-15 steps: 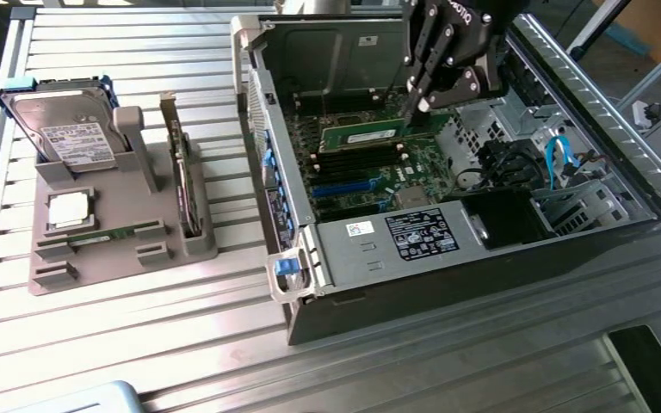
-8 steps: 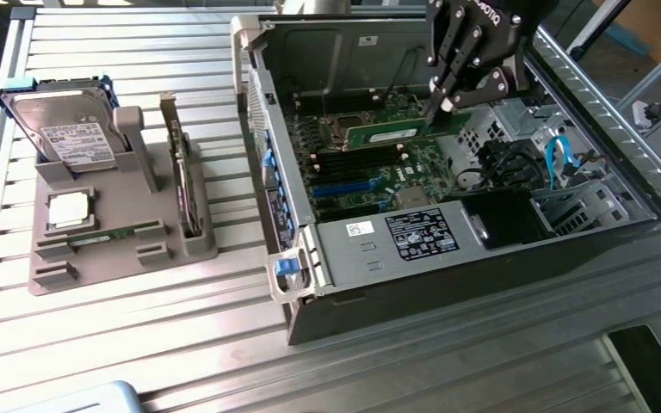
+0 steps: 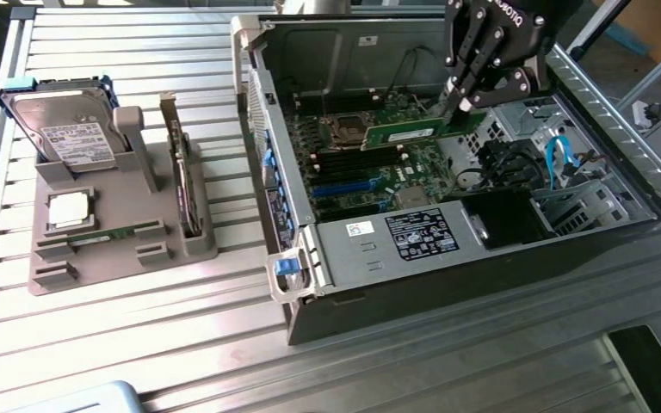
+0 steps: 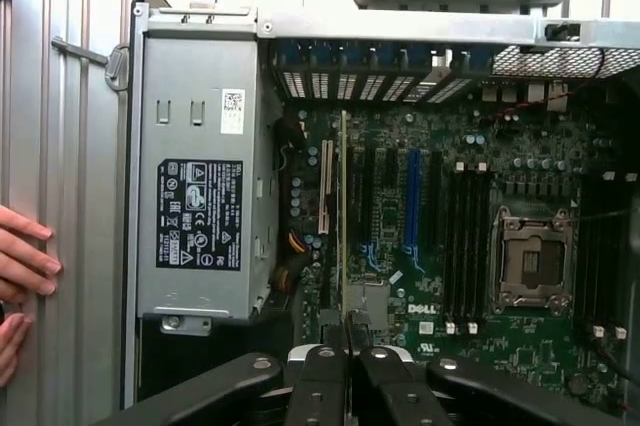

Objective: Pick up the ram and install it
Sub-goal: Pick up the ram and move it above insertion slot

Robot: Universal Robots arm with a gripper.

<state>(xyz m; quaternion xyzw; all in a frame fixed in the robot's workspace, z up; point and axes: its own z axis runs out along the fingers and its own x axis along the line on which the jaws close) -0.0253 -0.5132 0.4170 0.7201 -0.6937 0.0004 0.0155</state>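
I have my gripper (image 3: pixel 464 105) clamped on one end of the ram (image 3: pixel 405 132). The stick is on edge over the motherboard (image 3: pixel 360 185) inside the open case (image 3: pixel 342 301), over the expansion slots; I can't tell if it touches the board. The hard drive (image 3: pixel 64 129) stands in the holder (image 3: pixel 101 249), well off to the exterior view's left, and a person's hand (image 4: pixel 22 266) is on the table (image 3: pixel 135 344) by the case.
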